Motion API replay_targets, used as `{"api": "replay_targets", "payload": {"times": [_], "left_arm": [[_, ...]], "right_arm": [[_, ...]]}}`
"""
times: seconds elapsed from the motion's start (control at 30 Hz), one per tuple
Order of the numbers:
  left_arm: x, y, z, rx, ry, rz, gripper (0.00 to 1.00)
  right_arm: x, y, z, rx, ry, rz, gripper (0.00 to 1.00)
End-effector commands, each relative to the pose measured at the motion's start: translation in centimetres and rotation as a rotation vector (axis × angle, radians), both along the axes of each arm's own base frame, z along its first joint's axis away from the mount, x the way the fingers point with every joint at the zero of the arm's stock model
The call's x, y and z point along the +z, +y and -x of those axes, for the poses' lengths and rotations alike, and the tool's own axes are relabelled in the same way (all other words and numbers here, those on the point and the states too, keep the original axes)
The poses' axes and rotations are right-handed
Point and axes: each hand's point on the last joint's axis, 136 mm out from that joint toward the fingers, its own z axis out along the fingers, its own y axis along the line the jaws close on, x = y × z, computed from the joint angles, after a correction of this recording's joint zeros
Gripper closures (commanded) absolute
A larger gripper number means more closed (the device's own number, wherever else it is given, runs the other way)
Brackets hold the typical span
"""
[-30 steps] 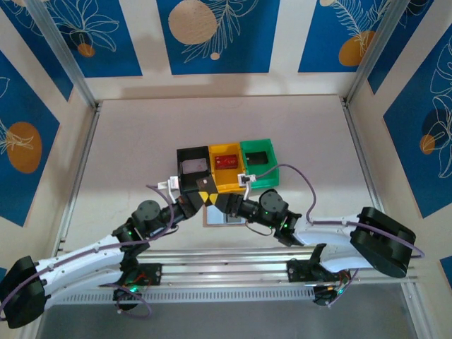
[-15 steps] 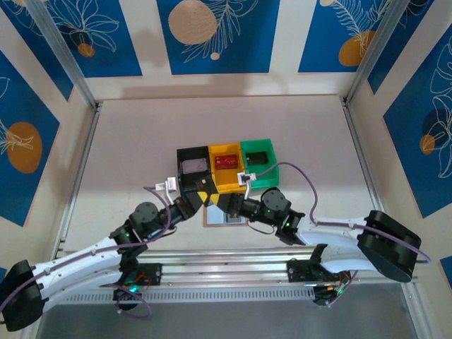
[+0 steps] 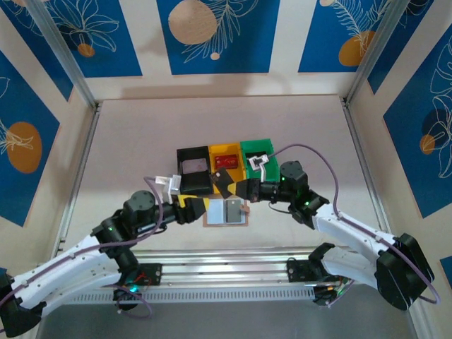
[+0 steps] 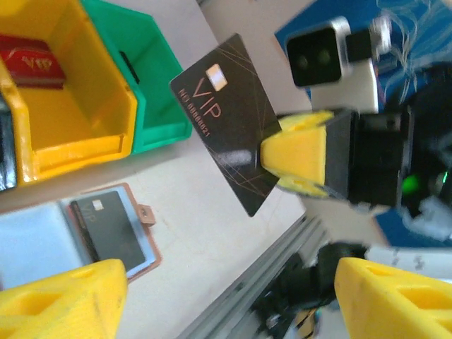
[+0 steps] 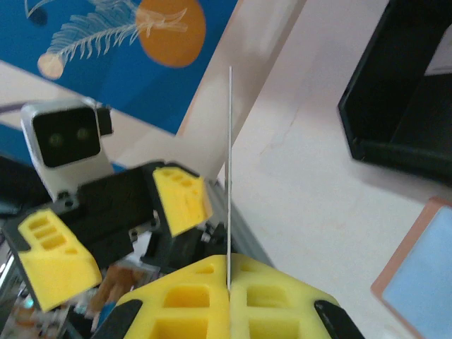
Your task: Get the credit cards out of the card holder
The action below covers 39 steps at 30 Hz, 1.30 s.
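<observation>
The tan card holder (image 3: 227, 212) lies open on the table, pale pockets up. A black credit card (image 4: 109, 229) sits in its right-hand pocket. My right gripper (image 3: 242, 189) is shut on another black credit card (image 4: 226, 120) marked VIP and holds it in the air above the holder, in front of the bins. In the right wrist view that card (image 5: 229, 155) shows edge-on between the shut yellow fingers (image 5: 282, 296). My left gripper (image 3: 201, 203) is open and holds nothing, its fingers (image 4: 56, 300) spread wide, just left of the held card.
Three small bins stand in a row behind the holder: black (image 3: 194, 169), yellow (image 3: 217, 150) with a dark red card (image 4: 28, 60) inside, and green (image 3: 258, 157). The metal rail (image 3: 226, 261) runs along the near table edge.
The left gripper opened and stayed in about the same place. The right gripper closed on the black card and carried it up and back toward the bins.
</observation>
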Motion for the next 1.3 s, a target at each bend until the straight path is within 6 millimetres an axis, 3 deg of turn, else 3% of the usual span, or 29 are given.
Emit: {"api": "replay_targets", "payload": {"times": [0.0, 0.1, 0.23, 0.5, 0.83, 1.17, 1.27], "left_arm": [[-2.2, 0.5, 2.1, -0.157, 0.012, -0.185, 0.17], [-2.3, 0.4, 2.3, -0.214, 0.032, -0.196, 0.15], [-1.0, -0.3, 2.3, -0.29, 0.052, -0.109, 0.15], [1.3, -1.5, 2.5, -0.417, 0.078, 0.036, 0.15], [1.9, -2.7, 2.9, -0.495, 0.122, 0.114, 0.27], [1.5, -3.0, 3.4, -0.537, 0.161, 0.148, 0.56], [1.5, -3.0, 3.5, -0.548, 0.169, 0.159, 0.74]], "right_arm": [[0.0, -0.5, 3.8, 0.22, 0.029, 0.016, 1.0], [0.0, -0.6, 4.9, 0.288, 0.02, 0.011, 1.0], [0.3, -0.5, 6.3, 0.386, 0.012, -0.01, 1.0], [0.4, -0.3, 7.4, 0.445, -0.004, -0.02, 1.0], [-0.2, 1.0, 8.6, 0.51, -0.006, -0.008, 1.0], [0.0, 1.6, 8.8, 0.527, -0.012, -0.008, 1.0], [0.0, 1.6, 8.7, 0.524, -0.013, -0.007, 1.0]]}}
